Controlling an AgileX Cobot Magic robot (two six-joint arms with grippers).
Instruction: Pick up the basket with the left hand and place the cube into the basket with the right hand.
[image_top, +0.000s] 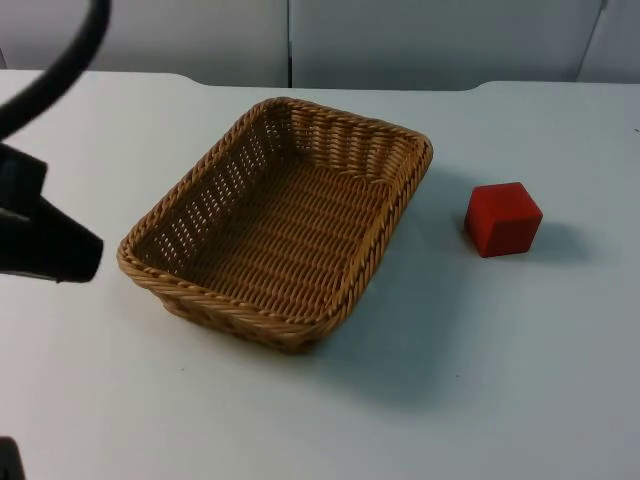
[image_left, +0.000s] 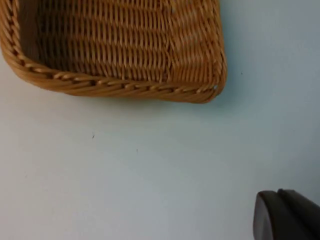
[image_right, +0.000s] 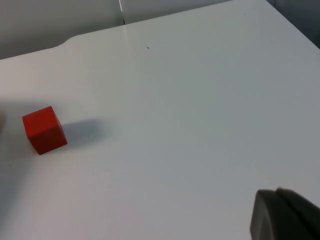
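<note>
Wicker basket (image_top: 275, 225) flat on white table (image_top: 480, 380), empty; red cube (image_top: 502, 219) just right of it, apart. Left gripper (image_top: 45, 240) near basket's left rim, not touching, finger spread unclear. Right gripper fingertip (image_right: 282, 215) well off from cube, opening unclear.

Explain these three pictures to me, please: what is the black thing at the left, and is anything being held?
It is a robot with two black arms, each ending in a two-finger gripper. One picture looks down on the white table; the other two come from cameras on the wrists. The black shape is the left gripper, near the empty wicker basket and apart from it. The right gripper looks toward the red cube, which sits on the table beside the basket. Nothing is held.
</note>
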